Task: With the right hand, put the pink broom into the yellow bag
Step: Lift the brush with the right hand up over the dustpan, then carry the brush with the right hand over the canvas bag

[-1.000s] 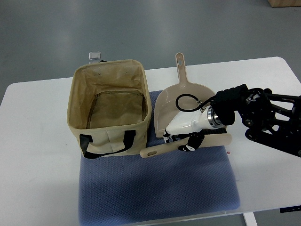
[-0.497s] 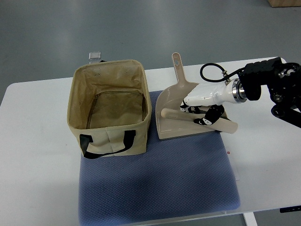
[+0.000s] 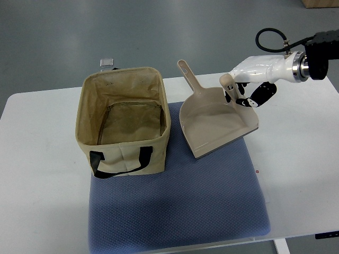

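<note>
The yellow bag (image 3: pixel 124 119) stands open on the left half of the blue mat, its black handles hanging at the front. My right hand (image 3: pixel 244 97) comes in from the upper right and hovers over the far right corner of the dustpan, shut on the pink broom (image 3: pixel 228 83). Only the broom's handle end with its hanging hole sticks out to the left of the fingers (image 3: pixel 255 97). The rest of the broom hangs down below the fingers. The broom is well to the right of the bag and apart from it.
A pink dustpan (image 3: pixel 214 124) lies tilted on the mat's right side, handle pointing up-left toward the bag. The blue mat (image 3: pixel 180 211) covers the middle of the white table (image 3: pixel 42 174). A small grey object (image 3: pixel 107 62) lies on the floor beyond the table.
The right hand has carried the broom up and to the right, off the dustpan. The dustpan has swung, its handle now leaning left.
</note>
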You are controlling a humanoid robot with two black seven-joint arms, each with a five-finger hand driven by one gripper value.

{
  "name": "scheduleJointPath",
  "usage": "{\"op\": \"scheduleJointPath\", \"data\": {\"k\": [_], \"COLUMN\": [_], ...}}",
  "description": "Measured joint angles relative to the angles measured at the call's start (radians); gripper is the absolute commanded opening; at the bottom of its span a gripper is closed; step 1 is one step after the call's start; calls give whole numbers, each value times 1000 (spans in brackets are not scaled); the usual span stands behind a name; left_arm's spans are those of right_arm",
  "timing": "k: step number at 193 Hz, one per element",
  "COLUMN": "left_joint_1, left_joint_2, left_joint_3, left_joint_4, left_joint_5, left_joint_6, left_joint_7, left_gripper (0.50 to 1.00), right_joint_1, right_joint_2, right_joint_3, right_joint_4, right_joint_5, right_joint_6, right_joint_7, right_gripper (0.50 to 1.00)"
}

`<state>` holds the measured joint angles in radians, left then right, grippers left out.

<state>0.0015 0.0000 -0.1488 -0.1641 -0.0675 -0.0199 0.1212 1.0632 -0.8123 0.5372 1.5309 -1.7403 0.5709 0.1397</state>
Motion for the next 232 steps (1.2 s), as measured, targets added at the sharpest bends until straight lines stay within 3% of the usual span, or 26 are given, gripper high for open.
{"op": "scheduleJointPath", "data": {"k": [72,148,186,232], "left_joint_1": [0,0,0,0], "left_joint_2": [0,0,0,0], "left_joint_3": [0,0,0,0], "left_joint_4": [0,0,0,0], "left_joint_5": [0,0,0,0], "left_joint_6": [0,0,0,0], "left_joint_7": [0,0,0,0], "left_gripper": [1000,1000,1000,1000], "right_joint_1": [57,259,347,443], "right_joint_2": [-45,-85,-57,102], "right_joint_3": [19,20,18,12], "right_joint_4": [0,-19,-74,-185], "right_joint_5": [42,132,135,152], "right_joint_6": [4,33,33,33], "right_joint_7": [0,0,0,-2], "right_gripper": [500,500,500,500]}}
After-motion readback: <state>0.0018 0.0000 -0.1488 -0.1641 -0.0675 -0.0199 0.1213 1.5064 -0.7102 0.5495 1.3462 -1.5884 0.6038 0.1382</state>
